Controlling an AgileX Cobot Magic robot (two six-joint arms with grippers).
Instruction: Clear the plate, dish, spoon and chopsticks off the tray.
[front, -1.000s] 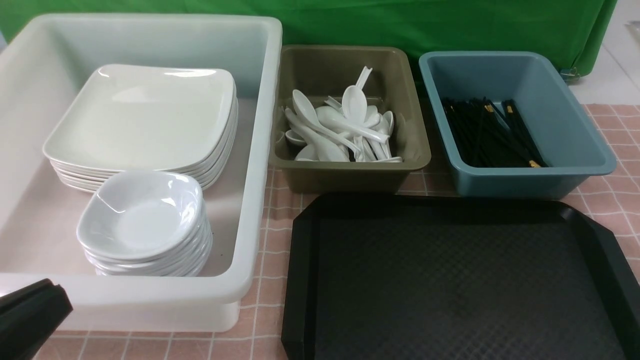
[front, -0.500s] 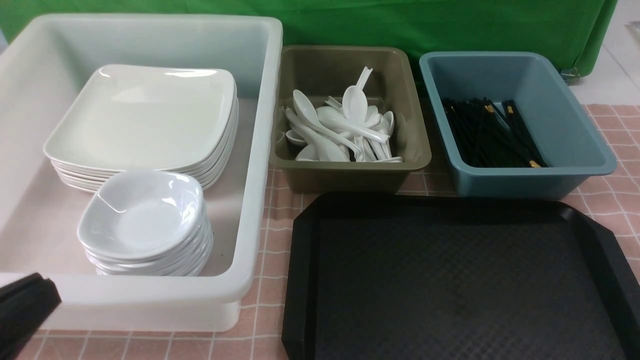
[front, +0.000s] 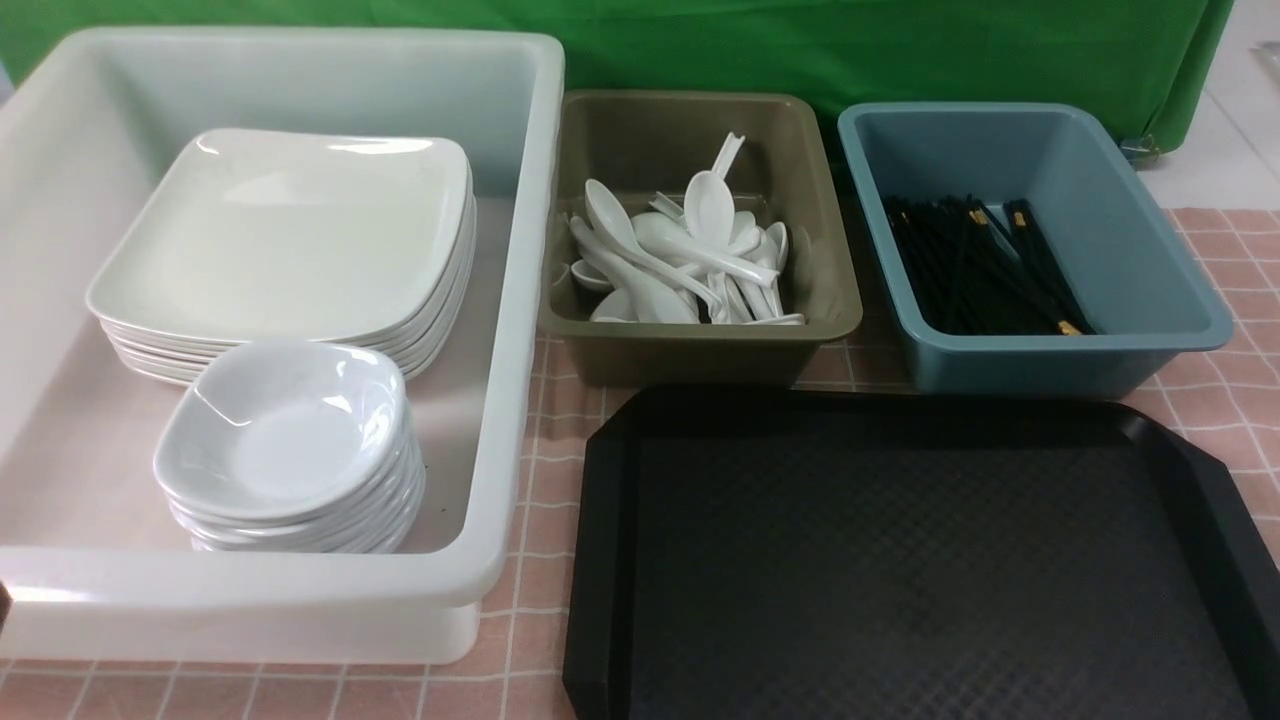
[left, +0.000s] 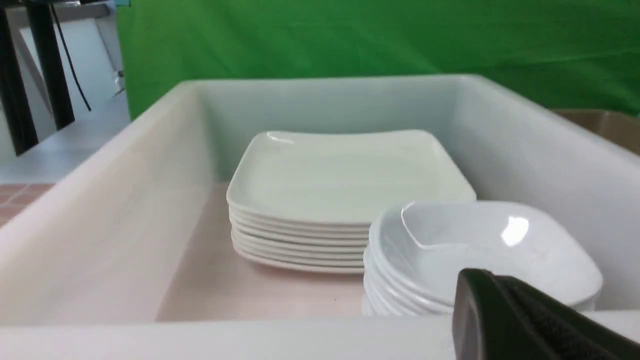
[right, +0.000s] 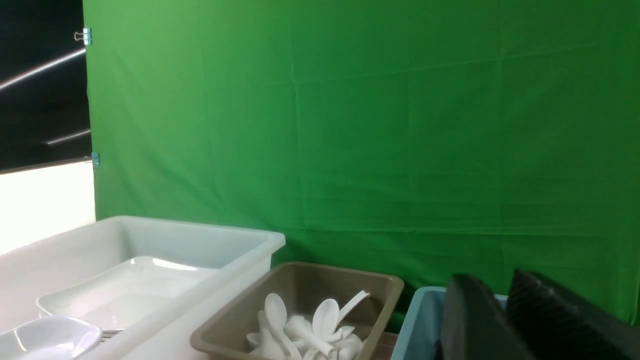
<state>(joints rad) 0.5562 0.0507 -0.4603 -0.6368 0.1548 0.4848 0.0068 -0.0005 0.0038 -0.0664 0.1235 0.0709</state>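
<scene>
Fingers (left: 505, 310) unmarked, plain black

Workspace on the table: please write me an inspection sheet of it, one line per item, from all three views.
Surface: pink checked tablecloth, flat.
Job's things: large black rectangular plastic tray bears nothing; flat white square plates stacked in big white plastic tub, small white dishes stacked in front of them; white soup spoons heaped in olive tub; black chopsticks in blue tub.
Clutter: nothing seen.
Grippers: left gripper shut, empty, by the white tub's near rim; right gripper slightly open, empty.
Cables: one black cable beside a dark stand, off the table.
Surroundings: green cloth backdrop, blue clips on its edge.
</scene>
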